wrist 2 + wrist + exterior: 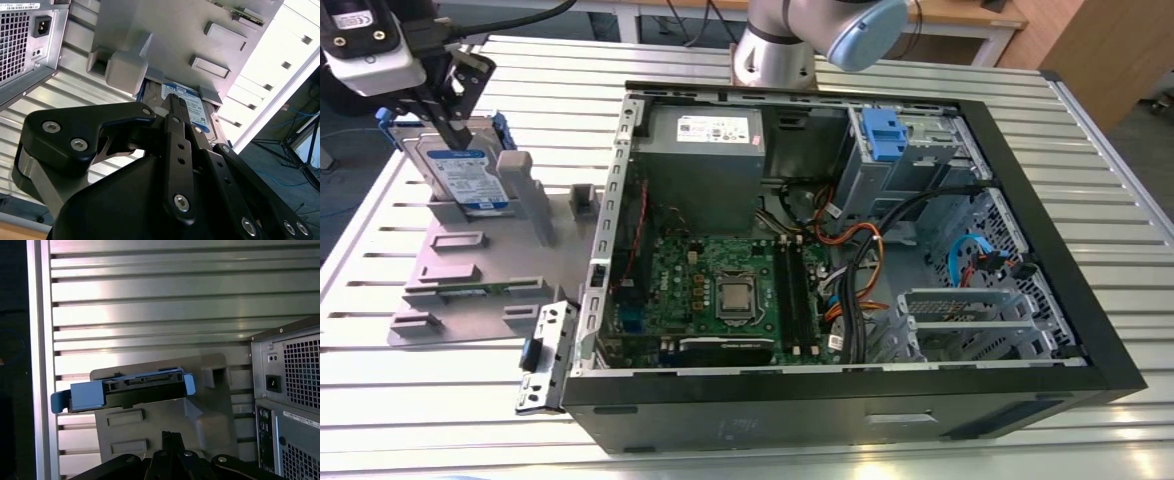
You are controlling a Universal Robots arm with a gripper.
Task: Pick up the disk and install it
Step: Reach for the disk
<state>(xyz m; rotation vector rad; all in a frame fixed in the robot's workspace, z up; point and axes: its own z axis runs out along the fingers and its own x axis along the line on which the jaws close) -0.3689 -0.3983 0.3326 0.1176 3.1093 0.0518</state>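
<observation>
Jaws at disk [197, 112], standing in grey holder [467, 270] beside open computer case [720, 425].

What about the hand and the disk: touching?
Cannot tell. In the exterior view the hand overlaps the top of the disk; in the second wrist view it crosses the disk's front. Neither shows contact or a gap.

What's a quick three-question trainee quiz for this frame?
1. True or false: the disk already sits inside the computer case.
2. The end effector is nearest to: A) the motherboard, B) the disk, C) the power supply.
3. What is the disk standing in?

Key: 1 false. 2 B. 3 the gray fixture, on the table at the exterior view's left of the case.
</observation>
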